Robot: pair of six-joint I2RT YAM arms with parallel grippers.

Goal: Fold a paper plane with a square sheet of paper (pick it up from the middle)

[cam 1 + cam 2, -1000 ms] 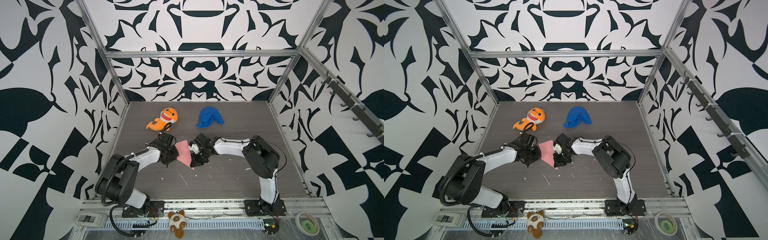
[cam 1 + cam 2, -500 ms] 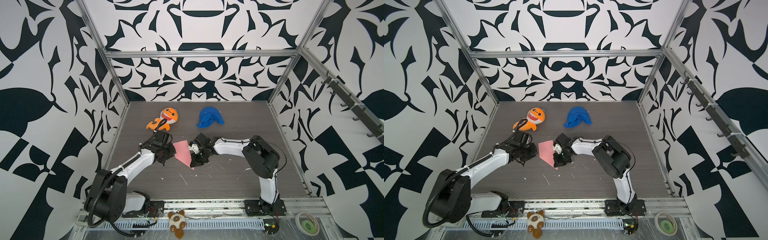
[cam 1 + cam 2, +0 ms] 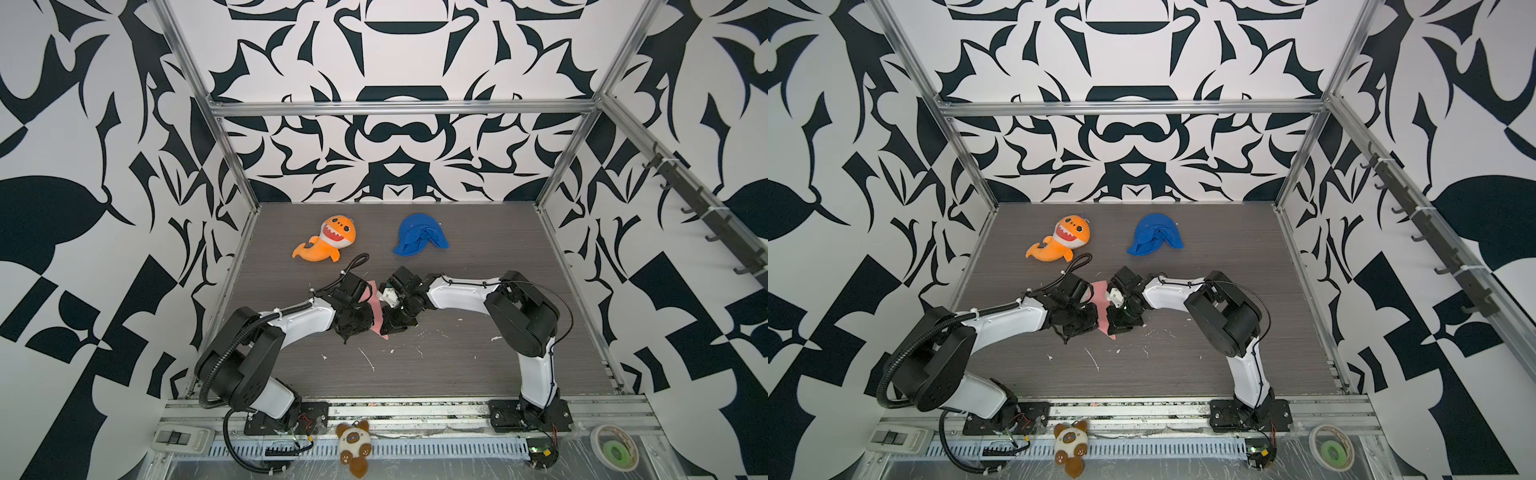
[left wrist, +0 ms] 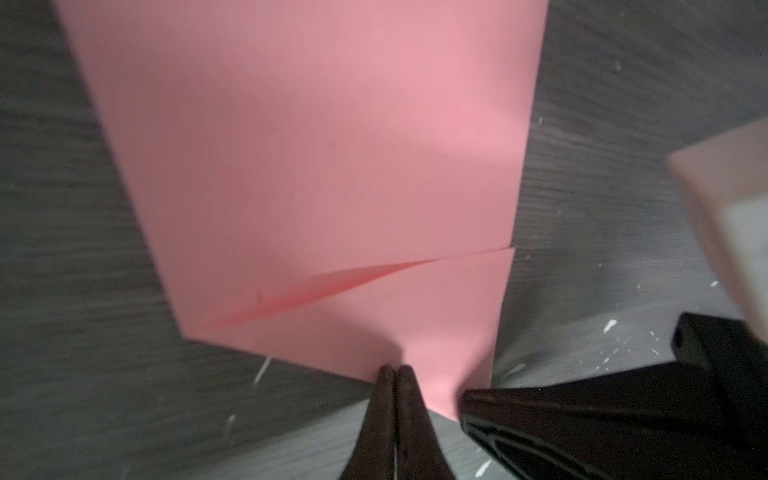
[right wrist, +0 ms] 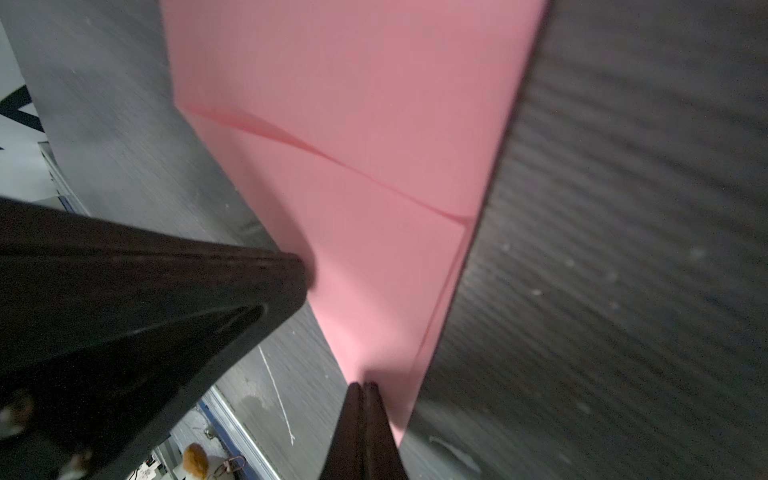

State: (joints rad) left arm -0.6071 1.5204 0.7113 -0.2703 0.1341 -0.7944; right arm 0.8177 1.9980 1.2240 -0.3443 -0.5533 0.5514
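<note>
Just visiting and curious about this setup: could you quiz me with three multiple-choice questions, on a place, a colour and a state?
1. In both top views, the blue cloth lies: A left of the orange plush shark; B right of it; C on it.
2. The paper between the arms is: A white; B green; C pink.
3. The left arm's jaws are: A shut; B wide open; C holding the plush.
B: cloth sits right of the shark. C: wrist views show pink. A: left wrist view shows tips pressed together.
</note>
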